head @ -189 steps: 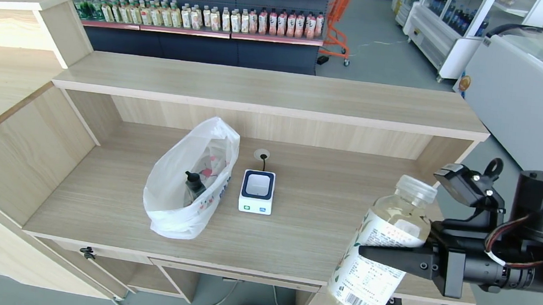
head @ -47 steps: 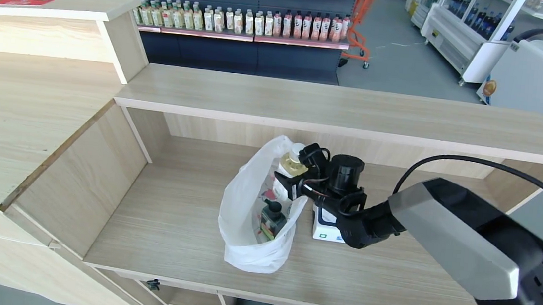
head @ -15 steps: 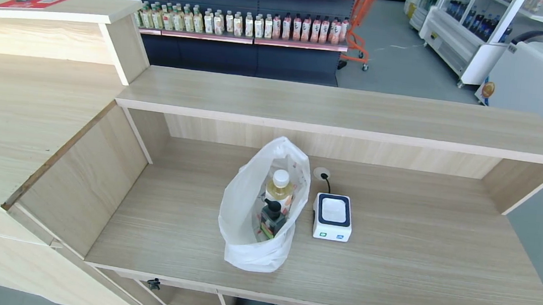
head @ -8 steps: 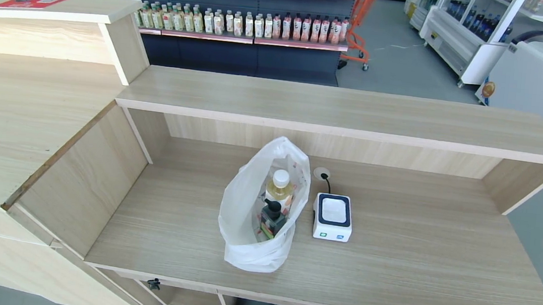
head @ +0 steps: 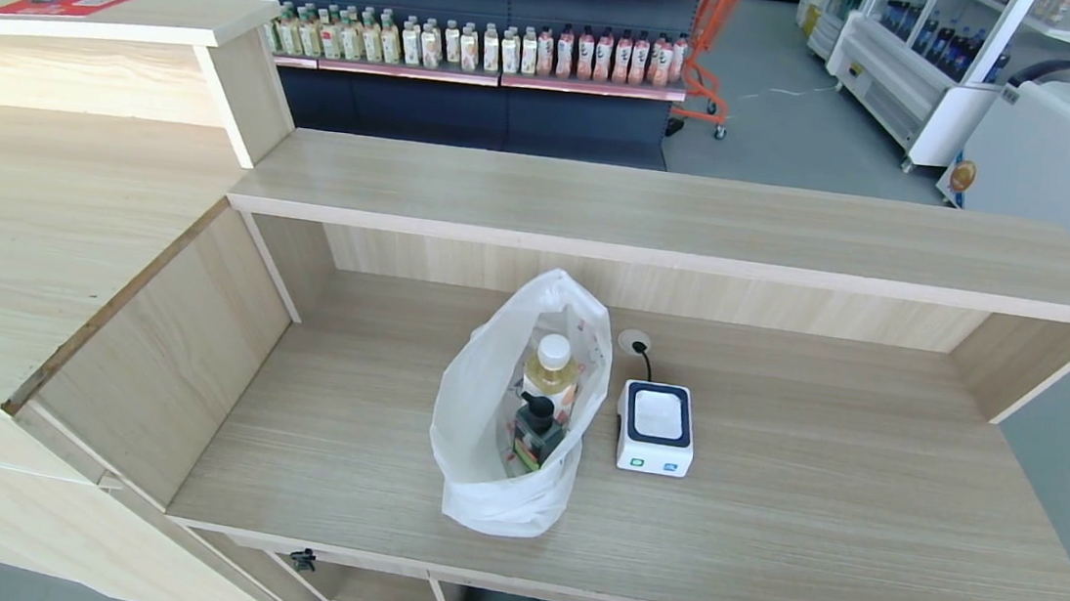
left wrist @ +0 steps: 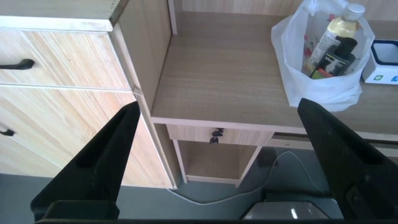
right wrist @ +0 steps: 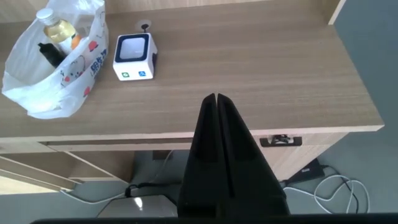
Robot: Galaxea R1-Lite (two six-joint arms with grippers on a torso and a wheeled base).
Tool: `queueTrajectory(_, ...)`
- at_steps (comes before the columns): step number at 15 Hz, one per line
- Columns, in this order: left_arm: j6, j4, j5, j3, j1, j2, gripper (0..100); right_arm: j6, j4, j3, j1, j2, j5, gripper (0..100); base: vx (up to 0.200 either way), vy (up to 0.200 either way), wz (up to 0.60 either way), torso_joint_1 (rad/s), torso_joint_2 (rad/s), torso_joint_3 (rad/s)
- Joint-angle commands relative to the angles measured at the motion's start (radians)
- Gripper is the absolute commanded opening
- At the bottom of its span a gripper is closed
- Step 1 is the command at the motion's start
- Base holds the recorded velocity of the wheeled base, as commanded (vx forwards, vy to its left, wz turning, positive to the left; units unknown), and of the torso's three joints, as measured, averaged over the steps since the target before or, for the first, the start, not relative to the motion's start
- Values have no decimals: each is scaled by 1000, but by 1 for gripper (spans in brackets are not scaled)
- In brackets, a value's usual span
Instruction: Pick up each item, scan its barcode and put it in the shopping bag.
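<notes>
Inspection of the checkout counter (head: 818,524) at this moment.

The shopping bag (head: 486,502) stood upright on the lower counter with its mouth open, just beside the barcode scanner (head: 655,428) and on that scanner's left. Two items stood inside it: a tea bottle (head: 552,369) with a white cap at the back, and a dark pump bottle (head: 537,430) touching it in front. Both had their long axes near vertical, tops toward the bag's mouth.

The left gripper (left wrist: 217,104) hung high before the counter's front edge with its fingers spread wide and nothing between them. The right gripper (right wrist: 216,98) hung likewise in front of the counter, fingers pressed flat together and holding nothing.

Assessment: the bag lay forward of both grippers and below them, toward the left half of the counter. The scanner sat between the bag and the right arm's side, so the left arm appeared the nearer. With both visible items bagged, that stage looked finished. Any reach into the bag would need to come from above, along the bottles' upright axes.
</notes>
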Motion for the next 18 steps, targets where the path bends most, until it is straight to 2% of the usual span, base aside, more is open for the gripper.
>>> queueTrajectory(1,-1,0,0,0,0,0,100,0,2,0,0,5,0,0,0,0,0,0,0,0)
queueTrajectory(2,7,0,0,0,0,2,100,0,2,0,0,5,0,0,0,0,0,0,0,0)
queueTrajectory(9,7,0,0,0,0,0,100,0,2,0,0,5,0,0,0,-200,0,5,1,1)
queueTrajectory(13,-1,0,0,0,0,0,100,0,2,0,0,5,0,0,0,0,0,0,0,0)
queueTrajectory(14,7,0,0,0,0,2,100,0,2,0,0,5,0,0,0,0,0,0,0,0)
queueTrajectory(18,3,0,0,-2,0,0,100,0,2,0,0,5,0,0,200,0,0,-7,-1,2)
